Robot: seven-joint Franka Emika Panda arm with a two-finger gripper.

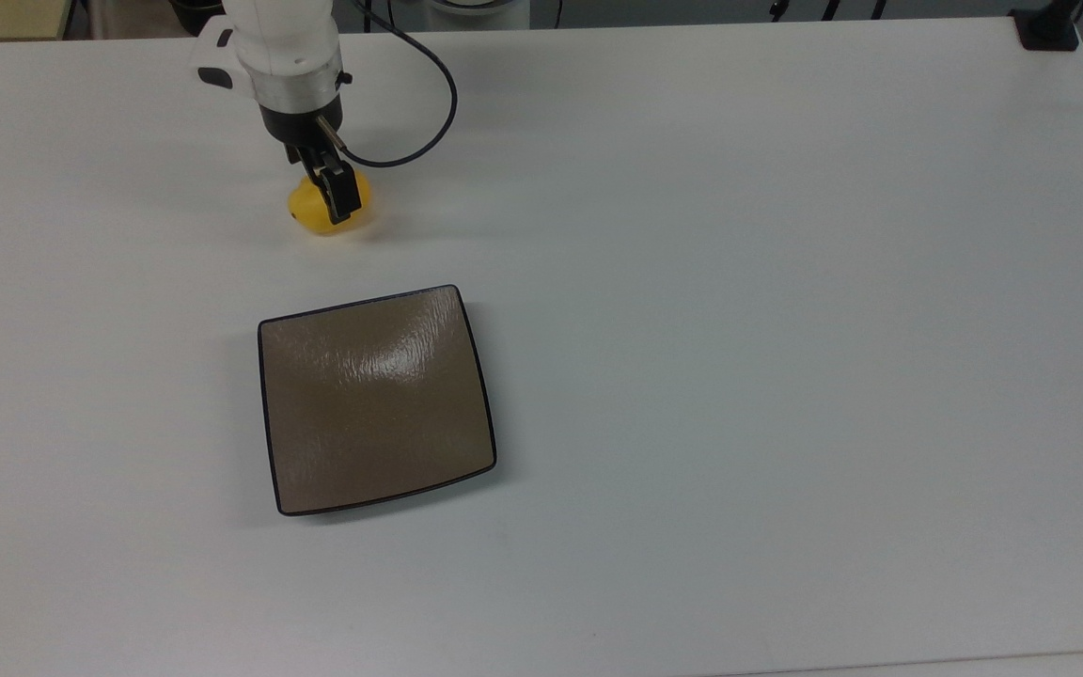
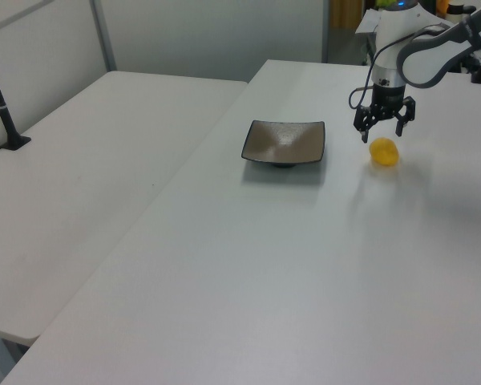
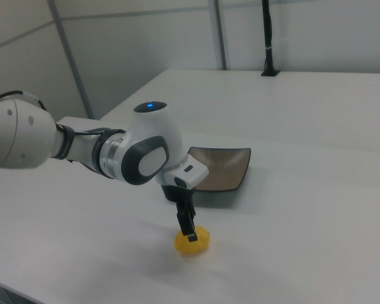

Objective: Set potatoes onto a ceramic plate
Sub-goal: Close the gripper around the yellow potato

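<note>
Hovering just above a single yellow potato, the robot arm's end effector hangs with its two fingers spread wide, one to each side of the potato in the left view, gripping nothing. The potato sits on the bare white surface, apart from the square brown-grey ceramic plate, whose glossy, faintly rippled face carries nothing. No brand, label or writing can be read anywhere. The left view takes in a second white table alongside the first, a dark post standing on it, and pale wall panels behind. The right view looks from behind the arm, showing a small blue light glowing on its rounded white-and-grey wrist joint, the potato below the end effector, the plate beyond, and a dark post rising at the surface's far edge. The top view traces a black cable looping from the wrist across the surface
</note>
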